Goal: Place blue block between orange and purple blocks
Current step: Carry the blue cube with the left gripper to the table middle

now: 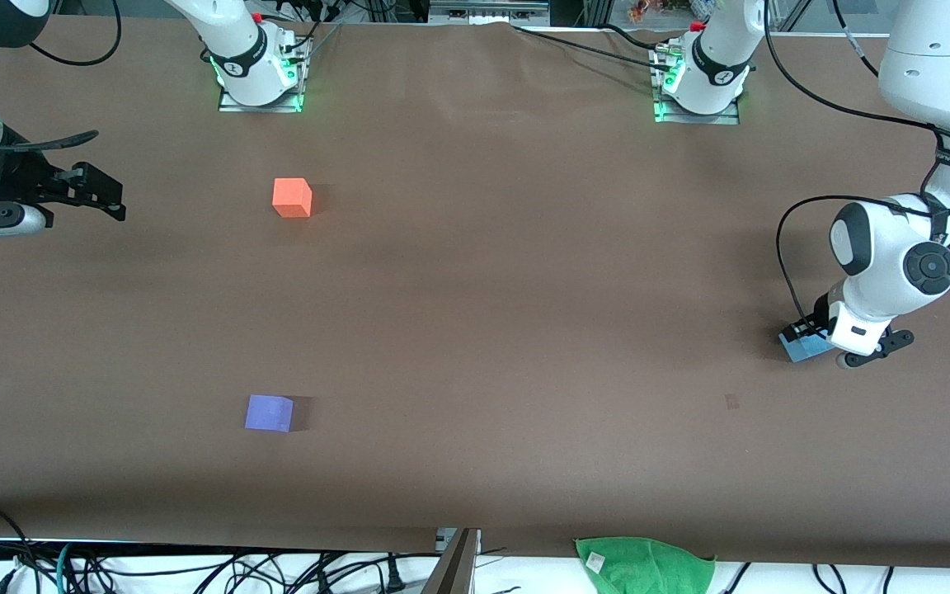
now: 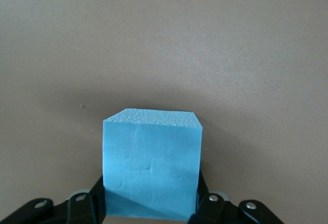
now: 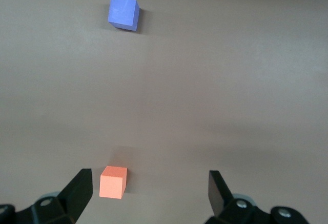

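The sky-blue block (image 1: 801, 346) sits at table level near the left arm's end of the table. My left gripper (image 1: 806, 332) is shut on it. In the left wrist view its dark fingers (image 2: 97, 203) press both sides of the block (image 2: 150, 165). The orange block (image 1: 292, 198) lies toward the right arm's end of the table. The purple block (image 1: 269, 412) lies nearer to the front camera than the orange one. My right gripper (image 1: 104, 196) is open and empty, up in the air at the right arm's end. Its wrist view (image 3: 149, 193) shows the orange block (image 3: 113, 182) and the purple block (image 3: 123, 12).
A green cloth (image 1: 644, 565) lies off the table's edge nearest the front camera. Cables run along that edge and by the arm bases (image 1: 259, 70). The brown table (image 1: 508, 289) stretches wide between the blue block and the other two.
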Robot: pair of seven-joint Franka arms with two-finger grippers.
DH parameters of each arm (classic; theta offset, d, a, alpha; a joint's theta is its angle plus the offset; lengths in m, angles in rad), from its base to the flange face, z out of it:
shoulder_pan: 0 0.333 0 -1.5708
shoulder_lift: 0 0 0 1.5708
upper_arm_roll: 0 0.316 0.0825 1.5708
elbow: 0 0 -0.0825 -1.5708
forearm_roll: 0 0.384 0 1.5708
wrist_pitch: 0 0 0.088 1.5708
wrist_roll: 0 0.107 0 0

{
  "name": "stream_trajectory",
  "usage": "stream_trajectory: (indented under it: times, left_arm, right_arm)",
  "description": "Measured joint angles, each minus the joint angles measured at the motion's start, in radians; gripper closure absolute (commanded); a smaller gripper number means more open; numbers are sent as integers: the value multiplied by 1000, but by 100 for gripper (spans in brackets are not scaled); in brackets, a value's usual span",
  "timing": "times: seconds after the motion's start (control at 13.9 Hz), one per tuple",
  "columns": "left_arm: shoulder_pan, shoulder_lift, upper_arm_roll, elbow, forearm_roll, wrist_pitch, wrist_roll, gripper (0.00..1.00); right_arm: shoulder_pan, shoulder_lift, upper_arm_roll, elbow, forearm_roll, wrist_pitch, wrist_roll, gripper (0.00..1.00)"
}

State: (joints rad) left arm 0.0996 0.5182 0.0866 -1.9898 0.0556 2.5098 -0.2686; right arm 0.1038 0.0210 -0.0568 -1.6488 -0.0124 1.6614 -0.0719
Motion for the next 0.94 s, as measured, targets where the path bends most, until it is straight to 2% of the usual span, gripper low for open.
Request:
stream_trajectory:
  times: [0.29,0.43,0.58,0.72,0.94]
  left_arm:
    - [-30,-9,-17,54,0,1,103,37]
    - [-51,-17,-57,68,0,-2,120,36]
    - [-67,-22,-117,80,0,-6,121,37]
    - [-76,-26,-201,98,0,-33,120,43]
    - [-93,-26,-330,115,0,-54,52,44]
  right_arm:
    - [0,0,0,0,0,0,0,0]
    - [0,0,0,0,0,0,0,0]
    - [0,0,0,0,0,0,0,0]
    - [0,0,0,0,0,0,0,0]
    - [-1,0,-1,0,0,0,0,0]
